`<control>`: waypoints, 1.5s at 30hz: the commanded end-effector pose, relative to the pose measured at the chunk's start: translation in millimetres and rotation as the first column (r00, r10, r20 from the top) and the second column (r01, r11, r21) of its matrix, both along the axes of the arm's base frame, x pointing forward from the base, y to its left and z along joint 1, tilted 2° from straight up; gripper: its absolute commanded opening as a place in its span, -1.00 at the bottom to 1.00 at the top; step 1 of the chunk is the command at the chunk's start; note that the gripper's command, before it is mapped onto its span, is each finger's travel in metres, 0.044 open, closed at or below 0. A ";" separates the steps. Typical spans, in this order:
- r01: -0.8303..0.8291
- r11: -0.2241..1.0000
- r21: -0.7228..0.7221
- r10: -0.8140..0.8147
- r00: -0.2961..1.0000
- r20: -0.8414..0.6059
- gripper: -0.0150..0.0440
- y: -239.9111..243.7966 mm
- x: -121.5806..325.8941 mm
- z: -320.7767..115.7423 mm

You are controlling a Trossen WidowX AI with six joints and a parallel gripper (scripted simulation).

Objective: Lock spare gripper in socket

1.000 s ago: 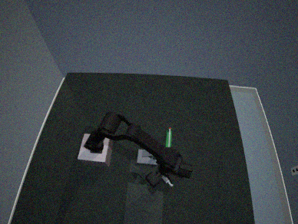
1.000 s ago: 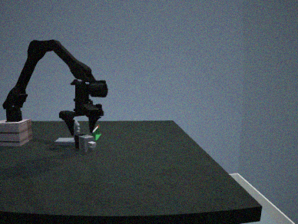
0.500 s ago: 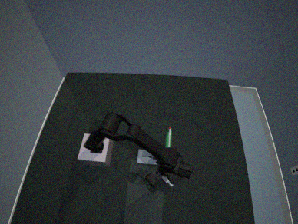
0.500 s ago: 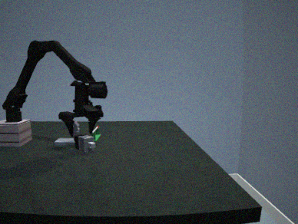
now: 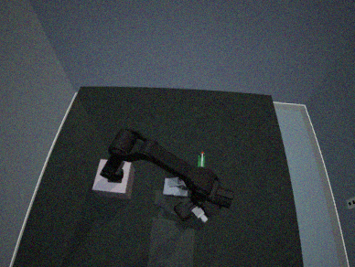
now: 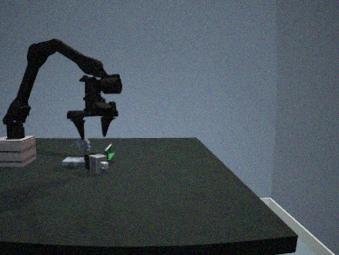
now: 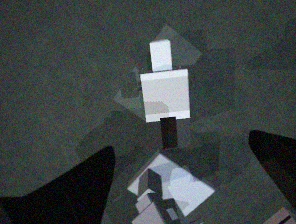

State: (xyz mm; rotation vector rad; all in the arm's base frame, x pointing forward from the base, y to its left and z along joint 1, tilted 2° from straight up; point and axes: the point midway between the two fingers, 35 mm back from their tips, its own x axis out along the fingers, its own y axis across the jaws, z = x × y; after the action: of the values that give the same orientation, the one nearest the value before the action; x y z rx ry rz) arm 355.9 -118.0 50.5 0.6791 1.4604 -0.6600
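Pale, boxy block (image 5: 199, 211) (image 6: 97, 163) (image 7: 166, 95) (smaller pale knob (image 5: 204, 218) (image 6: 104, 165) (image 7: 161, 55) at one end), dark stub (image 7: 169, 132) opposite.

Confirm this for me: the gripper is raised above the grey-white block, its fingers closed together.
The fingers are not closed together: the exterior view shows them spread wide apart. The gripper is indeed raised above the grey-white block.

The dark table (image 5: 238, 128) (image 6: 188, 196) (image 7: 45, 60) carries a pale block (image 5: 110, 177) (image 6: 17, 153) under the arm.
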 end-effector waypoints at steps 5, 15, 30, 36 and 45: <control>0.033 0.962 -0.272 0.032 0.973 0.228 1.00 -0.4 3.7 13.6; 0.077 0.929 -0.362 0.049 0.944 0.327 1.00 -1.2 4.4 21.2; 0.077 0.929 -0.361 0.049 0.944 0.327 1.00 3.3 4.6 -49.7; 0.077 0.929 -0.361 0.049 0.944 0.327 1.00 3.1 5.4 -59.1; 0.077 0.929 -0.361 0.049 0.944 0.327 1.00 2.9 6.0 -73.9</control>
State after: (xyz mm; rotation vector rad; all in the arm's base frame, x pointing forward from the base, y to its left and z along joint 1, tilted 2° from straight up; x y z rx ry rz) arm 363.9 -115.1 -16.3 0.4734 0.9818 -0.7608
